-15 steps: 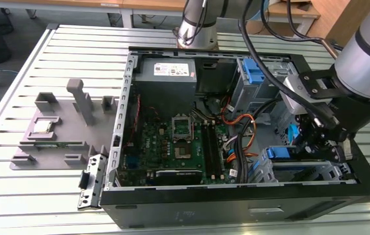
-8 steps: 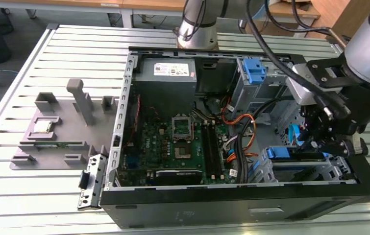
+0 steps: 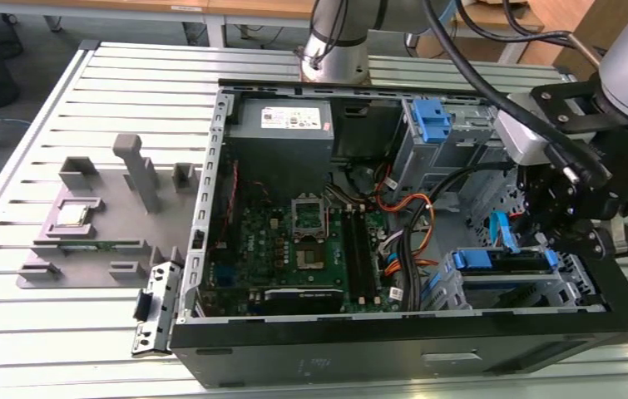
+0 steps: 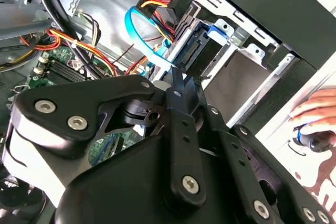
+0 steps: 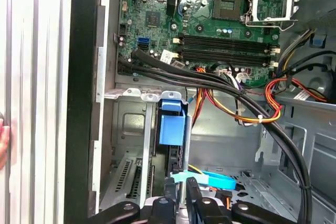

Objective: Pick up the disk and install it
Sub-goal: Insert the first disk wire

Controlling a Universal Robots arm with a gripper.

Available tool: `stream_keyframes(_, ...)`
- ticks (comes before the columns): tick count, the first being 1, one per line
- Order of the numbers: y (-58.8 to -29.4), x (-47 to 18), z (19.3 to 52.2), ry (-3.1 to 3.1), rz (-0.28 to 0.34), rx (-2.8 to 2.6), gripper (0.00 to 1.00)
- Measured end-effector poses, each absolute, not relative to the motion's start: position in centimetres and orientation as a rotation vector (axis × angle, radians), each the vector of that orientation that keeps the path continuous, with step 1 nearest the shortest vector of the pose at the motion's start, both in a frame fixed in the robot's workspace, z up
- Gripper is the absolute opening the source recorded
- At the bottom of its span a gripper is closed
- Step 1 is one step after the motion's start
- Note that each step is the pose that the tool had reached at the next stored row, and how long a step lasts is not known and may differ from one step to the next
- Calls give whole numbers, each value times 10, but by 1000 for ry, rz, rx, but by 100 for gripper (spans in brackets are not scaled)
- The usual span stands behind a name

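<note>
1. Exterior view. An open computer case (image 3: pixel 347 349) lies on a slatted metal surface (image 3: pixel 25 332), with a grey fixture (image 3: pixel 103 216) beside it towards the exterior view's left. Inside the case are the motherboard (image 3: pixel 291 249), a grey metal box (image 3: pixel 286 120) with a white sticker, and an upright blue latch (image 3: pixel 430 120). The disk (image 3: pixel 500 260) stands on edge in the drive cage at the corner of the case on the exterior view's right, its blue carrier frame facing the motherboard. The arm reaches down into that corner, and the end effector (image 3: pixel 536 248) is just above the disk.
2. Second wrist view. The black end effector (image 4: pixel 177 80) points at the near end of the disk (image 4: pixel 197 51), which sits inside the metal cage. A light-blue cable (image 4: pixel 137 32) loops just beside them. A person's hand (image 4: pixel 320 106) is outside the case, past its black wall.
3. First wrist view. The disk (image 5: pixel 172 127) is seen end-on in the cage, between the black case wall and the cable bundle, with the motherboard (image 5: pixel 210 19) beyond it. The end effector (image 5: pixel 181 184) is in line with the disk's edge, close to the light-blue cable (image 5: pixel 212 179). It is slightly open.
</note>
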State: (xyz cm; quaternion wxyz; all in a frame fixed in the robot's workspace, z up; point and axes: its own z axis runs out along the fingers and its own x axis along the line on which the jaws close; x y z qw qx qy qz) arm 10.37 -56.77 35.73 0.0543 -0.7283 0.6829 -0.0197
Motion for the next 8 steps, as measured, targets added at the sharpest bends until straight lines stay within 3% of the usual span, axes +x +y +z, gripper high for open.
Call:
stream_keyframes(2,-568,104,357,2079,-49,-2217,23)
stream_keyframes(8,-568,106,356,2132,70,-2267,23)
